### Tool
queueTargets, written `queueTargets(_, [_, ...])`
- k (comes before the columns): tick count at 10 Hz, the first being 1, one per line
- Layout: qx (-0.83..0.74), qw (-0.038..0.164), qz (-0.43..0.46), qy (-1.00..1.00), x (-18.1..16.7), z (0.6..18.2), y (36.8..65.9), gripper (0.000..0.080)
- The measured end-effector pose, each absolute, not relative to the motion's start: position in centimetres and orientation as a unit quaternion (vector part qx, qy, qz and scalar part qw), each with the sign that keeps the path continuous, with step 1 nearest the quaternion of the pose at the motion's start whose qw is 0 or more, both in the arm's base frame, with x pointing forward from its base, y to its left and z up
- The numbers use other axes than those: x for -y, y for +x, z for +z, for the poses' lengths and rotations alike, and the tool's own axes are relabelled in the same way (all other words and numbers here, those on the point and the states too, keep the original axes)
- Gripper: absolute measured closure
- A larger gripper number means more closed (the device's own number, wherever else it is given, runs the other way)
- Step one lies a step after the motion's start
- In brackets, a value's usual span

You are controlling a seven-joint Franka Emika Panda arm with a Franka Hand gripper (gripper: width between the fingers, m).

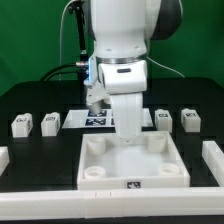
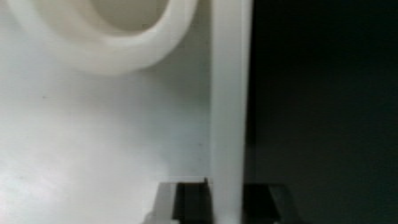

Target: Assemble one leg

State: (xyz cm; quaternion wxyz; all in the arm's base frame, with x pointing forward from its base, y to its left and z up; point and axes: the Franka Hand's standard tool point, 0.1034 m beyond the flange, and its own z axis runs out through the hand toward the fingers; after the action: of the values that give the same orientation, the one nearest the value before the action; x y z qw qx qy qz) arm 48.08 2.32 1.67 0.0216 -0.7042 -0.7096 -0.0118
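Observation:
The large white tray-like part (image 1: pixel 131 170) lies at the table's front middle, with round sockets in its corners. My gripper (image 1: pixel 128 136) reaches down onto its far rim. In the wrist view my gripper (image 2: pixel 228 186) has one dark finger (image 2: pixel 192 205) on each side of the tray's thin upright wall (image 2: pixel 228 90), pressed against it. One round corner socket (image 2: pixel 128 35) shows beside the wall. Four small white legs with marker tags stand on the black table: two on the exterior view's left (image 1: pixel 22 125) (image 1: pixel 50 122) and two on its right (image 1: pixel 163 119) (image 1: pixel 187 120). None is held.
The marker board (image 1: pixel 97 121) lies behind the tray, partly hidden by the arm. White raised bars stand at the exterior view's left edge (image 1: pixel 5 157) and right edge (image 1: pixel 212 155). Cables hang behind the arm.

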Motion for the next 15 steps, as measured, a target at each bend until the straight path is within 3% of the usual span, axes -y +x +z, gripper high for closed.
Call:
queueTargets(3, [0.699, 0.047, 0.01, -0.714, -4.0, 1.1, 49.0, 0.0738])
queueTargets(6, [0.691, 0.053, 0.009, -0.721, -6.7, 1.1, 49.0, 0.0735])
queueTargets(12, [0.687, 0.051, 0.01, -0.725, -6.7, 1.0, 49.0, 0.0735])
queueTargets(14, [0.686, 0.052, 0.011, -0.726, -6.6, 1.0, 49.0, 0.0439])
queueTargets(15, [0.686, 0.052, 0.011, -0.726, -6.6, 1.0, 49.0, 0.0439])
